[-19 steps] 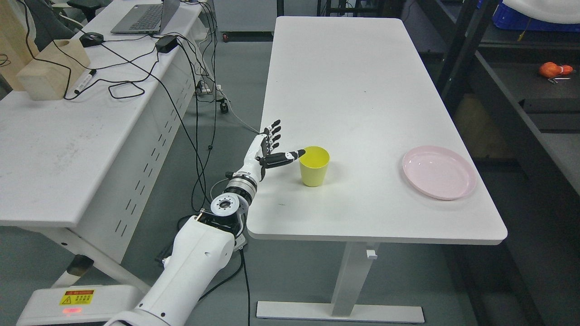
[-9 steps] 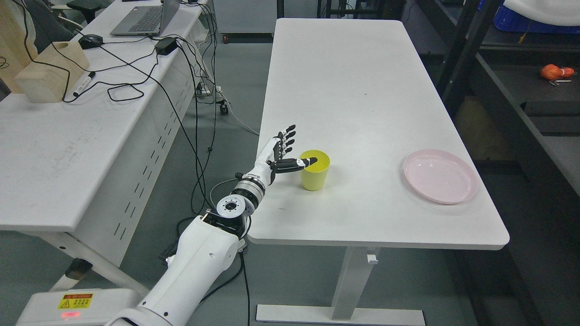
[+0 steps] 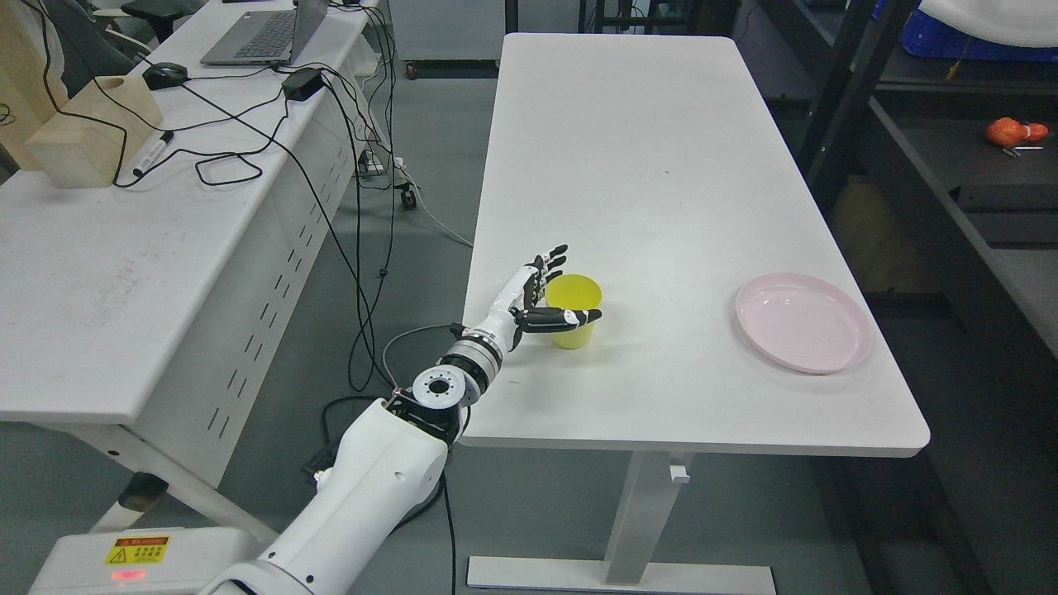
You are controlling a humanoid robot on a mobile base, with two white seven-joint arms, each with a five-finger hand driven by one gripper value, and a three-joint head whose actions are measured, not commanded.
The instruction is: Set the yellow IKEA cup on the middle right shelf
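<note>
A yellow cup (image 3: 576, 298) stands upright on the white table (image 3: 661, 182), near its left front part. My left hand (image 3: 552, 289) is at the cup's left side, fingers spread. The thumb (image 3: 570, 316) crosses in front of the cup's wall and the other fingers (image 3: 552, 259) reach past its far left side. The hand is around the cup but not closed on it. The dark shelving (image 3: 934, 157) stands at the right edge of the picture. My right arm is out of view.
A pink plate (image 3: 803, 321) lies on the table's right front part. A second table (image 3: 124, 248) at the left holds a laptop (image 3: 264, 33), a wooden block (image 3: 91, 124) and cables. An orange object (image 3: 1015, 130) lies on a shelf at the right.
My left hand has moved right and forward, from beside the cup to around it. The thumb has dropped from over the rim to in front of the cup's wall. The camera shifted slightly.
</note>
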